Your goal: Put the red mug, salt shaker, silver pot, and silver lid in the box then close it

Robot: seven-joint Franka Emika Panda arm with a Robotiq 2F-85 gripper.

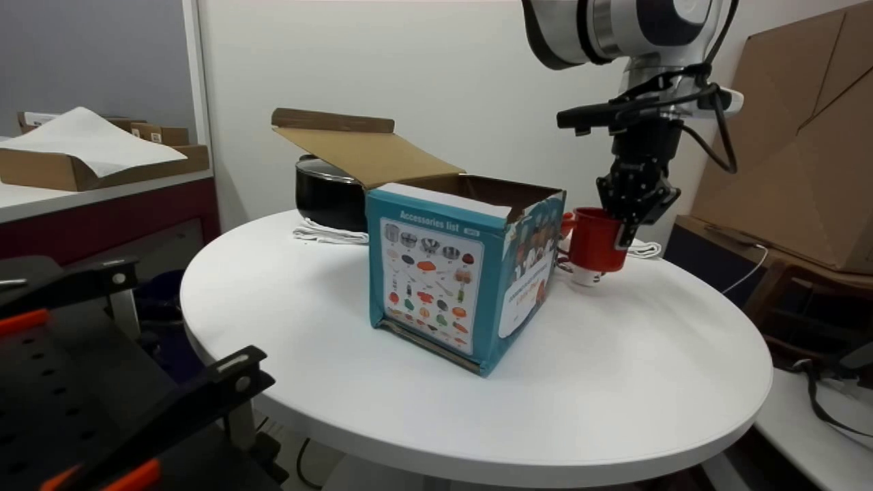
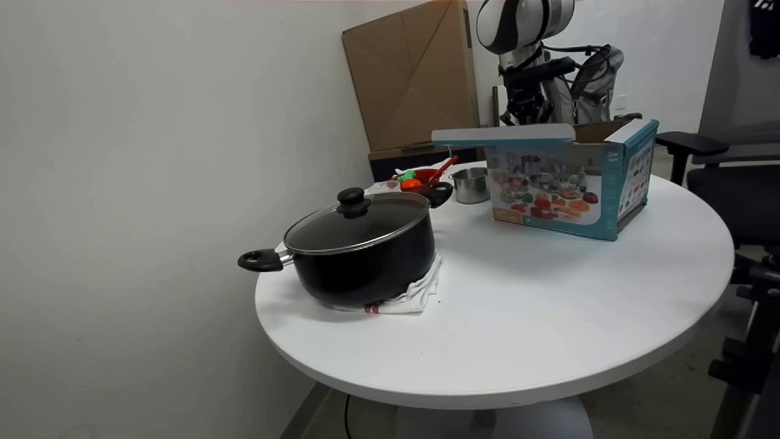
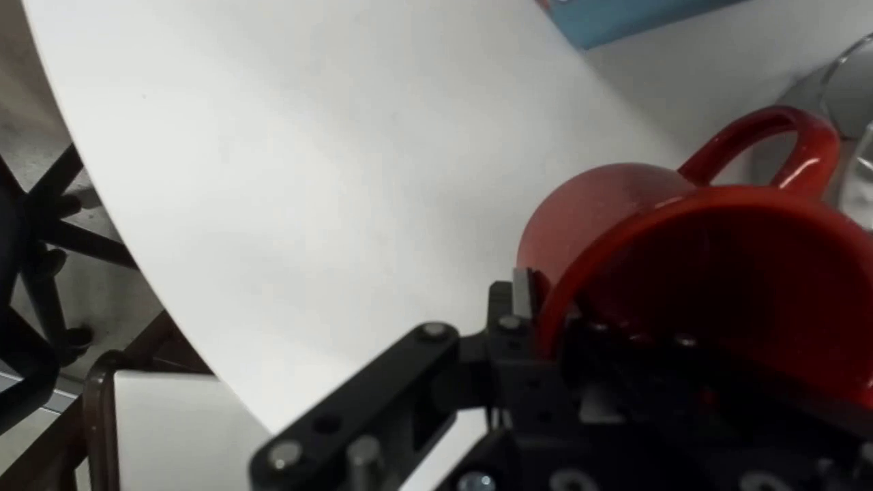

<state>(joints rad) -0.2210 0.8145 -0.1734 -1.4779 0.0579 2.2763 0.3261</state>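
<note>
The red mug (image 1: 596,241) is near the open box (image 1: 460,262), its wall pinched between the fingers (image 3: 522,294), one inside the rim. The box stands on the desk (image 1: 607,389) near a silver pot (image 2: 471,185); farther off, a lidded black pot (image 2: 368,271) sits on a cloth (image 2: 420,294).

- Arm (image 1: 626,41): white, smoothly rounded segments in both exterior views.
- Dark navy panel (image 1: 668,31), curved, beside a pale round cap (image 1: 691,8) in an exterior view.
- 1 silver-grey ring (image 1: 602,31) next to a black band (image 1: 585,34).
- Wrist (image 1: 651,63): silvery column, with a white rounded end (image 1: 733,101) out to 1 side.
- Bar (image 1: 592,118): long, black, mounted just below.
- Cables (image 1: 723,140): black, looping loosely.
- Housing (image 1: 644,144): black, roughly cylindrical.
- Fingers (image 3: 510,348): black, jointed links with round silver screw heads (image 3: 434,331) in the wrist view.
- Flat grey plate (image 3: 522,293) at the tip of 1 finger.
</note>
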